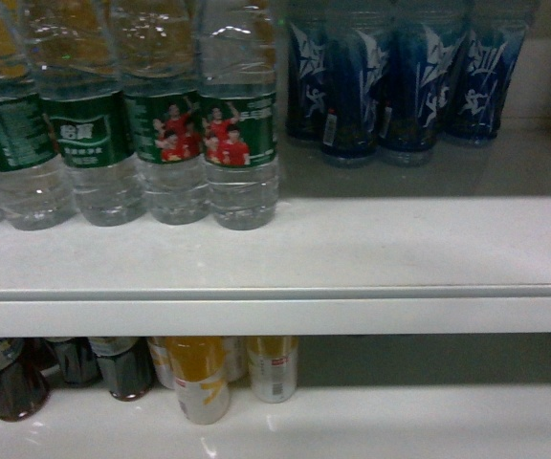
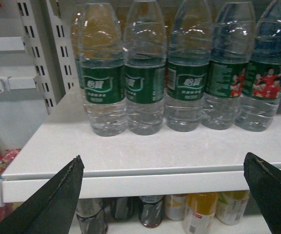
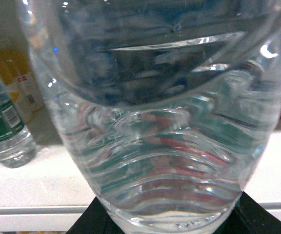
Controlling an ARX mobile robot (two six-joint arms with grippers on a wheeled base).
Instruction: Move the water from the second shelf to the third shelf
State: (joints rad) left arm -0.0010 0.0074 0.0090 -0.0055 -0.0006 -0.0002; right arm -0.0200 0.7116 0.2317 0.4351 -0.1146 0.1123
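The right gripper (image 3: 165, 222) was pinching a water bottle (image 3: 155, 146) low down, so it could've tipped into the row.

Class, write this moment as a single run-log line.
left gripper: open, empty, facing white shelf | right gripper: shut on clear ribbed plastic water bottle | phase: bottle in grasp
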